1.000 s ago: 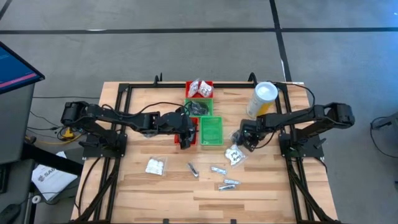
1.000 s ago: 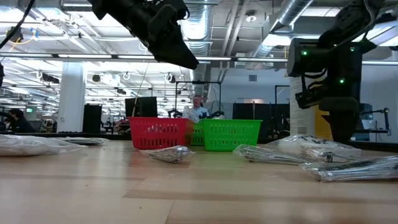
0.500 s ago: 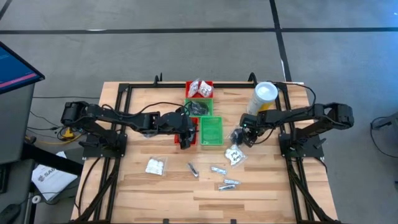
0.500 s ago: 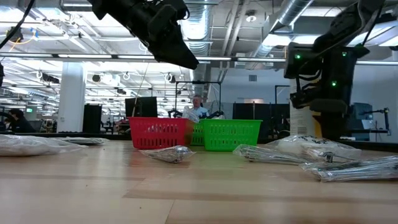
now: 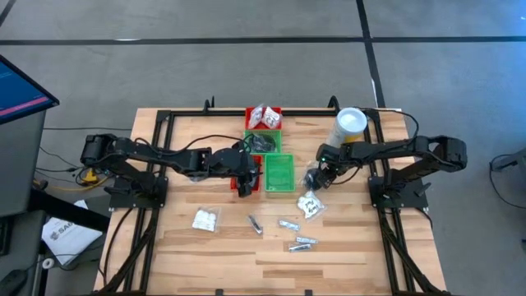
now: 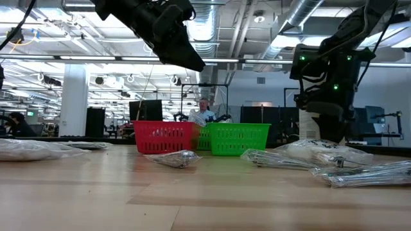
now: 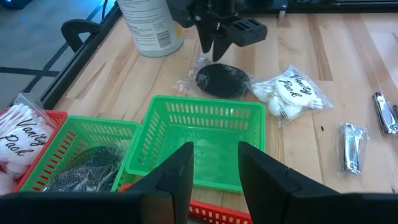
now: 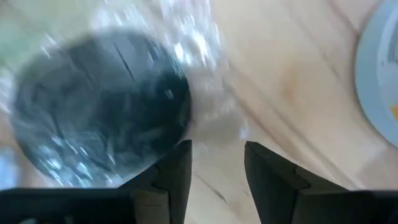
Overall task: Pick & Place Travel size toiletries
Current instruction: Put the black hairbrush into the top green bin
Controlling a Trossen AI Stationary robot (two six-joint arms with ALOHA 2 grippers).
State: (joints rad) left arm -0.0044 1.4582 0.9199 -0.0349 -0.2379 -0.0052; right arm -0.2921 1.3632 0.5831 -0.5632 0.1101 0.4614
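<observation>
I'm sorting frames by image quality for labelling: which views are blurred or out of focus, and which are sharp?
Right wrist view: smeared by blur, the dark round item in clear wrap barely readable. Low view: near tabletop and silvery packets soft, red basket crisper, ceiling lights bright. Left wrist view: sharp, the "Vanity Pack" print on the sachet readable. High view: evenly lit, small items tiny.

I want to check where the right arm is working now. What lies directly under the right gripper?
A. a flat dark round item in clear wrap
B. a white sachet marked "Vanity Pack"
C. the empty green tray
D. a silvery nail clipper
A: in the left wrist view the right gripper hangs just over the dark round item in crinkly clear wrap, and the right wrist view shows the same dark disc ahead of its open fingers.
</observation>
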